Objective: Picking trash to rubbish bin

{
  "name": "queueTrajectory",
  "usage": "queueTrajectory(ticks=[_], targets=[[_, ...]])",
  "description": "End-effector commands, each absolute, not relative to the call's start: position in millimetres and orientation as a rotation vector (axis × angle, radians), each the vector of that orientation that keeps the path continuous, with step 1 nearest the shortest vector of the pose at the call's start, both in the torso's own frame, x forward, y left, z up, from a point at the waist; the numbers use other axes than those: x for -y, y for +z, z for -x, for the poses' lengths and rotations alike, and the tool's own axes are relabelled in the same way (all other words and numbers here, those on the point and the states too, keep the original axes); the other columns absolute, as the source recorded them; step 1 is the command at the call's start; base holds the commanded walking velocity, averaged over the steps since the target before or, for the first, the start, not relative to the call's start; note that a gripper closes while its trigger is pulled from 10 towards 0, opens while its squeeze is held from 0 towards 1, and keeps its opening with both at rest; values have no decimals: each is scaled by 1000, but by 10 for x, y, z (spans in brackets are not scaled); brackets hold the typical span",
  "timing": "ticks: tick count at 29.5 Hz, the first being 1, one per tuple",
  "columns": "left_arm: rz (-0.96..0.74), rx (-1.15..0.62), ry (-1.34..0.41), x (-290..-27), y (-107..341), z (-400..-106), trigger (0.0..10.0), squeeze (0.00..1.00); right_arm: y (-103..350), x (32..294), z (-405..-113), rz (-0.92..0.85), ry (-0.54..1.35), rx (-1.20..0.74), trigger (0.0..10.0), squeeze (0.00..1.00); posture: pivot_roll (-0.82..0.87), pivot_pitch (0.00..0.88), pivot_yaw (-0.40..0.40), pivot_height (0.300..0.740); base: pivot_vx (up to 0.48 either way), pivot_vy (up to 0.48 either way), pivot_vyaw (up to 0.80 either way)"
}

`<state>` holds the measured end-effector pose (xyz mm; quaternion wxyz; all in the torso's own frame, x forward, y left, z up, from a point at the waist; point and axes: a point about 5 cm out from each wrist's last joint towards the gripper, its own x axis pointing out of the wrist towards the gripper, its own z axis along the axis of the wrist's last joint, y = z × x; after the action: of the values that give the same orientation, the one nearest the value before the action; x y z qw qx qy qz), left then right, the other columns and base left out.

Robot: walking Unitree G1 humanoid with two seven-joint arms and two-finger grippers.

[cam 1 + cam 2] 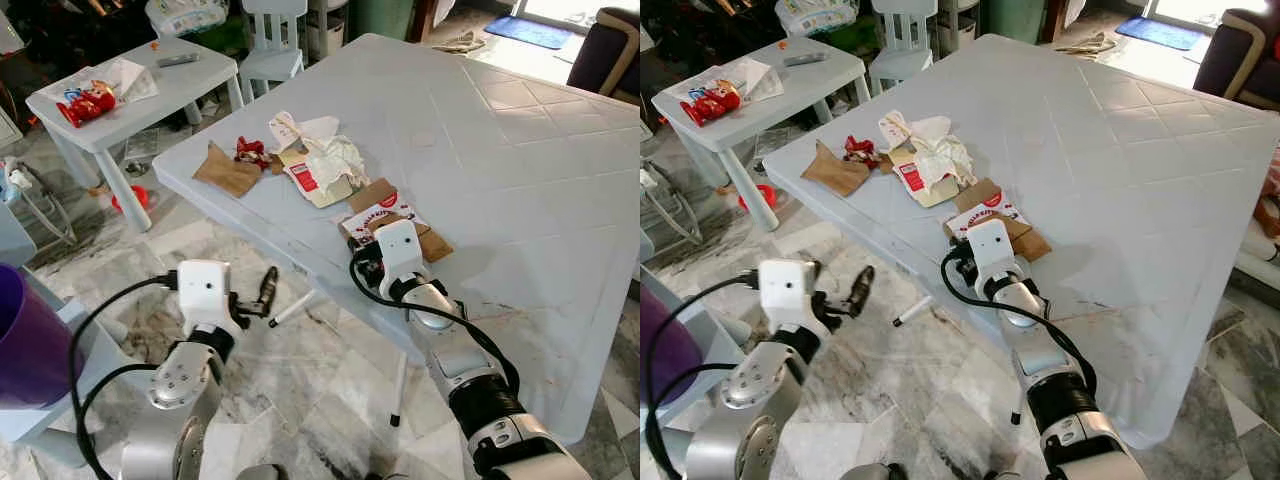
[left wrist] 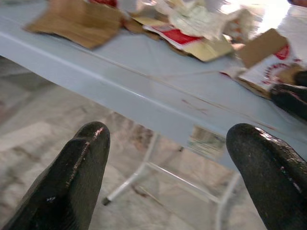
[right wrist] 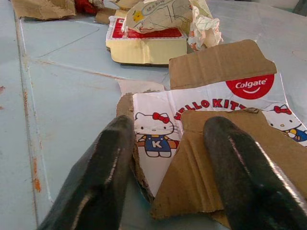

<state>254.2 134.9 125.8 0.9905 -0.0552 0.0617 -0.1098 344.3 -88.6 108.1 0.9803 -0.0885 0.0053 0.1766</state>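
Trash lies near the front left corner of the pale blue table (image 1: 500, 150): a brown cardboard scrap (image 1: 228, 168), a red wrapper (image 1: 250, 152), crumpled white paper (image 1: 335, 158) on a red and yellow box (image 1: 310, 182), and a torn Colgate Hello Kitty carton (image 3: 211, 105). My right gripper (image 3: 169, 125) rests low on the table at this carton's near edge, open, with one finger at its left edge and the other over its brown flap (image 3: 201, 172). My left gripper (image 1: 265, 290) hangs open over the floor, in front of the table's edge (image 2: 144, 91), holding nothing.
A purple container (image 1: 25, 340) stands at the far left beside me. Behind it is a small white table (image 1: 180, 85) with a red packet (image 1: 85, 103). A white chair (image 1: 272, 40) stands further back. Thin table legs (image 1: 400, 380) stand on the marble floor.
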Motion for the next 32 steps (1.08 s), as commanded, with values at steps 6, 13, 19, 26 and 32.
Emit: queueTrajectory(ticks=[6, 13, 19, 26, 32], targets=[[115, -167, -296, -1279, 1245, -2482, 10000, 0, 999, 1004, -3436, 206, 327, -62, 0, 0, 140, 150, 1, 740, 0, 0, 0], [112, -189, -330, -1253, 1230, -2463, 10000, 0, 1005, 1095, -3426, 193, 313, -65, 0, 0, 142, 148, 1, 740, 0, 0, 0], [108, -180, -336, -1251, 1258, -2487, 10000, 0, 1184, 1184, -3443, 103, 280, -16, 0, 0, 139, 147, 2, 740, 0, 0, 0], [98, -145, -306, -1296, 1316, -2537, 10000, 0, 1440, 1304, -3458, 34, 243, 60, 0, 0, 134, 143, 3, 740, 0, 0, 0], [85, -108, -266, -1344, 1366, -2600, 10000, 0, 1604, 1422, -3435, 6, 227, 102, 0, 0, 125, 139, 5, 740, 0, 0, 0]])
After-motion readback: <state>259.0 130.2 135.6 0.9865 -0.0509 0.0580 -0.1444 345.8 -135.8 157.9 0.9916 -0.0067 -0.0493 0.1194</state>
